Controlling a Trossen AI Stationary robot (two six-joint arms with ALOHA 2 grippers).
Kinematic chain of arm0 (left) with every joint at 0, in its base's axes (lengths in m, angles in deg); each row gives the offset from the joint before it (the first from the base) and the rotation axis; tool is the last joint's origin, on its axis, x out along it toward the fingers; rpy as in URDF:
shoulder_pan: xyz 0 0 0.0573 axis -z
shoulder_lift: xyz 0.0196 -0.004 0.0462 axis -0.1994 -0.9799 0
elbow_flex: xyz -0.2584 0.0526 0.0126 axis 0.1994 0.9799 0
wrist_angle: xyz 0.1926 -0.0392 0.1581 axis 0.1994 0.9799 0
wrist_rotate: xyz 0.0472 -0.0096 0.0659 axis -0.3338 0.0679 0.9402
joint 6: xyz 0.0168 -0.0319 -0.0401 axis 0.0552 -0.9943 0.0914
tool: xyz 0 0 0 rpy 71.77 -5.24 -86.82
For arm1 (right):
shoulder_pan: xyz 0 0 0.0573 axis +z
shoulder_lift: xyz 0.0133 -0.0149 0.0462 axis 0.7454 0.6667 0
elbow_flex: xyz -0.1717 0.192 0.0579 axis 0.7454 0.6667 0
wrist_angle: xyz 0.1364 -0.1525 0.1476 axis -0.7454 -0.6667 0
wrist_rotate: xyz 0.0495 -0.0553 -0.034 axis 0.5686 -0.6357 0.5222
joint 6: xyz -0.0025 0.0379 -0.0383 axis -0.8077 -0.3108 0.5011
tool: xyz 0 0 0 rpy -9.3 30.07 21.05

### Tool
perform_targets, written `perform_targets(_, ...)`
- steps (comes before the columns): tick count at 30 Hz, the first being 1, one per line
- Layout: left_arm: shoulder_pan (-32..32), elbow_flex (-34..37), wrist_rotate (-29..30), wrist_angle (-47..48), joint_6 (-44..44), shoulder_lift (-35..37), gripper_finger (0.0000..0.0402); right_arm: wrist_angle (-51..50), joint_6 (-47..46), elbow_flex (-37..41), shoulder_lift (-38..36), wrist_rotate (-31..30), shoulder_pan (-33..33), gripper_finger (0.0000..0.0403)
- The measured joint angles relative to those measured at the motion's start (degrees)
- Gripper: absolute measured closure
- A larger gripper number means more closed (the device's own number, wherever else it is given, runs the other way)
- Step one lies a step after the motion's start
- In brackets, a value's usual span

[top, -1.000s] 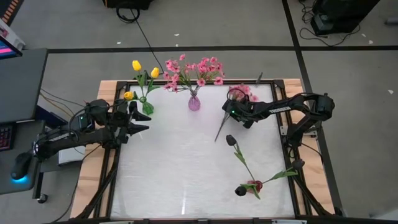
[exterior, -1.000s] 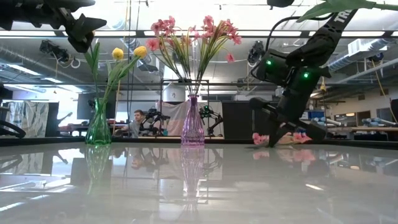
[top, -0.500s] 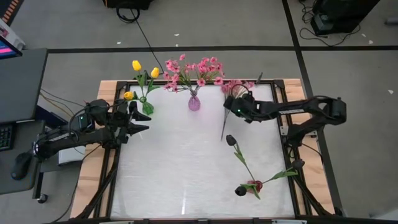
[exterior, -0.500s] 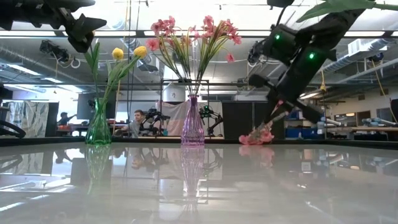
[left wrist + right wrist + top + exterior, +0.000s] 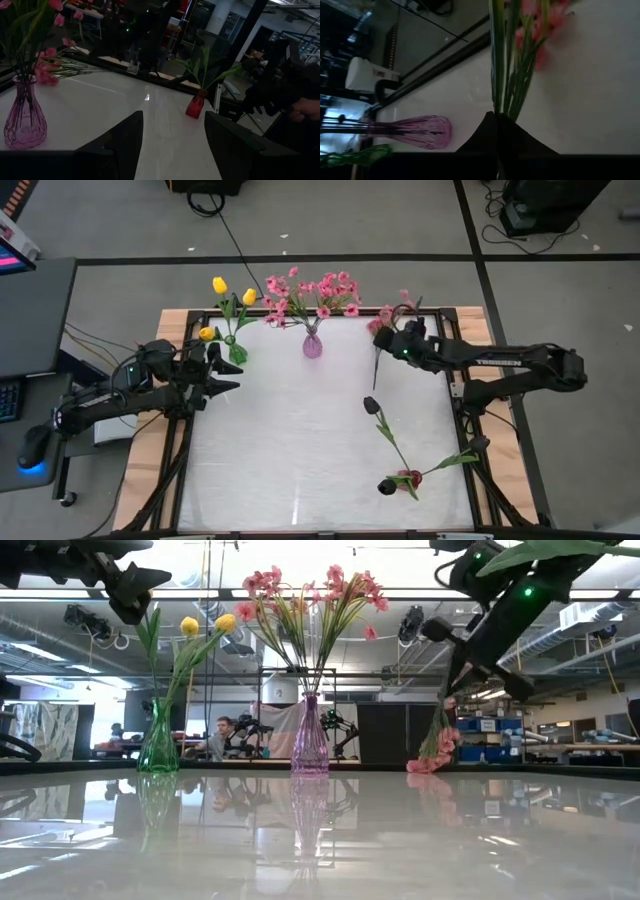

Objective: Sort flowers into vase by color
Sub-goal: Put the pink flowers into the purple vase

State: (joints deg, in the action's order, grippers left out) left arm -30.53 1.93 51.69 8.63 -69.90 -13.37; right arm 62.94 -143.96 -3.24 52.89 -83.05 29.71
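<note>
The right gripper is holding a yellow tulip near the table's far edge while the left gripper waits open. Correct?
Not quite. The right gripper holds a pink flower spray, not a yellow tulip, as the low view shows. The left gripper does wait open.

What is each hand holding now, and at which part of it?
The right hand is shut on the pink spray, gripping its green stems with the blossoms hanging down. The left hand is open and holds nothing.
</note>
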Motion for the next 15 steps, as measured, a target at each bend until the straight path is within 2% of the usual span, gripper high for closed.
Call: perform_targets(15,0.02,0.0,0.0,0.0,0.0,-0.02,0.0184,0.09,2.08,-0.07,-6.01,0.54,0.91,0.0399)
